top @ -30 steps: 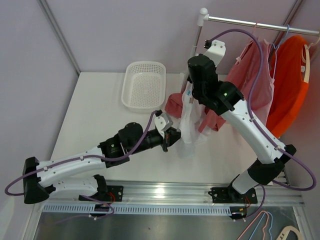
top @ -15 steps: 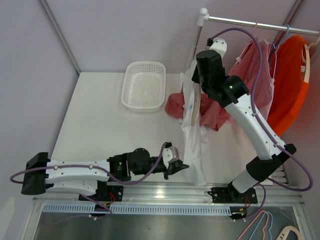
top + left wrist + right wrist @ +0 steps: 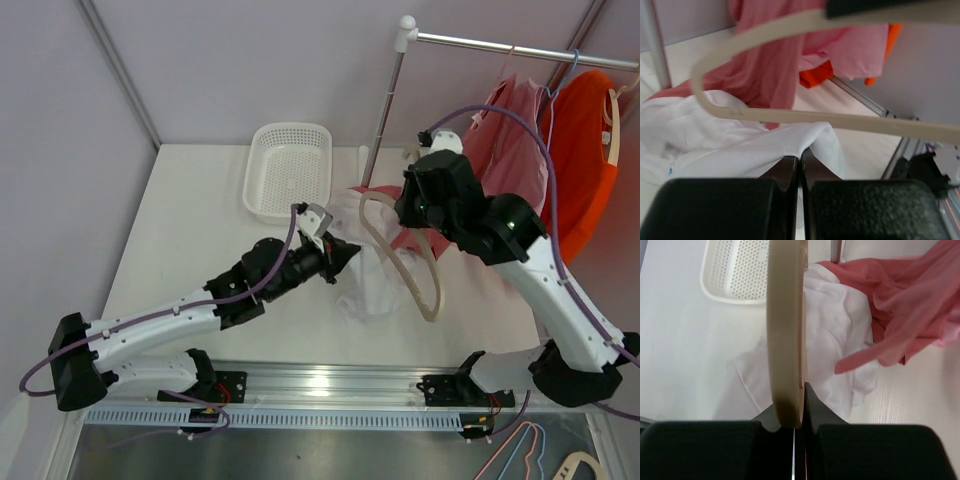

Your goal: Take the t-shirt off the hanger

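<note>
The white t-shirt (image 3: 368, 282) hangs crumpled over the table in the middle. My left gripper (image 3: 343, 258) is shut on a fold of it, as the left wrist view (image 3: 800, 159) shows, with the cloth (image 3: 740, 145) bunched in front. My right gripper (image 3: 408, 212) is shut on the beige hanger (image 3: 427, 292) and holds it bare, tilted over the shirt. In the right wrist view the hanger (image 3: 787, 315) rises from the shut gripper (image 3: 796, 407) with the shirt (image 3: 840, 335) below it. The hanger (image 3: 840, 120) crosses the left wrist view.
A white basket (image 3: 288, 170) stands at the back of the table. A rail (image 3: 520, 45) on a pole (image 3: 385, 105) carries a pink garment (image 3: 515, 150) and an orange one (image 3: 585, 160); pink cloth drapes onto the table beside the shirt. Spare hangers (image 3: 530, 455) lie at the front right.
The shirt hung stretched from the hanger and now hangs from my left gripper, off it. My left gripper moved from the near edge toward the middle, still holding cloth. My right arm swung the hanger down.
</note>
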`<move>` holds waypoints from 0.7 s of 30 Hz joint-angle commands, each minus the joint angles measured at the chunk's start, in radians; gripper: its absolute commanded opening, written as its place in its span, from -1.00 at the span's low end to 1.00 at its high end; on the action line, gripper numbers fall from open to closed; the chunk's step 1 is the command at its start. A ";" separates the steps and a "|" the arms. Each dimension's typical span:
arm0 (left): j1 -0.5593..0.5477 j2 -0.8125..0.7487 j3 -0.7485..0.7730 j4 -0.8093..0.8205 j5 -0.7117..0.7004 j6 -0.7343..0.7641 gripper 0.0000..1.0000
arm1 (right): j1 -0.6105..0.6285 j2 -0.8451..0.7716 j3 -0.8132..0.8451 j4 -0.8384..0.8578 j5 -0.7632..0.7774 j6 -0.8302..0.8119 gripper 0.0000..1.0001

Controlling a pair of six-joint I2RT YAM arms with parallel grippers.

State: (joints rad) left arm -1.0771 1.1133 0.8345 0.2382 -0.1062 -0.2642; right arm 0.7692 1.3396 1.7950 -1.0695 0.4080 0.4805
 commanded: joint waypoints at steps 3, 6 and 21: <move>0.065 -0.012 0.116 -0.134 -0.102 -0.098 -0.99 | 0.027 -0.112 0.049 -0.109 0.073 0.038 -1.00; 0.089 -0.009 0.184 -0.265 -0.102 -0.153 -0.99 | 0.025 -0.129 0.095 -0.071 0.147 0.012 -1.00; 0.476 0.268 1.010 -0.520 0.348 -0.161 -0.99 | -0.088 0.182 0.386 0.178 0.291 -0.131 -1.00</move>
State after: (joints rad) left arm -0.6498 1.3052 1.6775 -0.2626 0.1024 -0.4191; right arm 0.7143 1.5036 2.1155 -0.9966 0.6624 0.4080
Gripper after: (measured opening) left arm 0.010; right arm 0.090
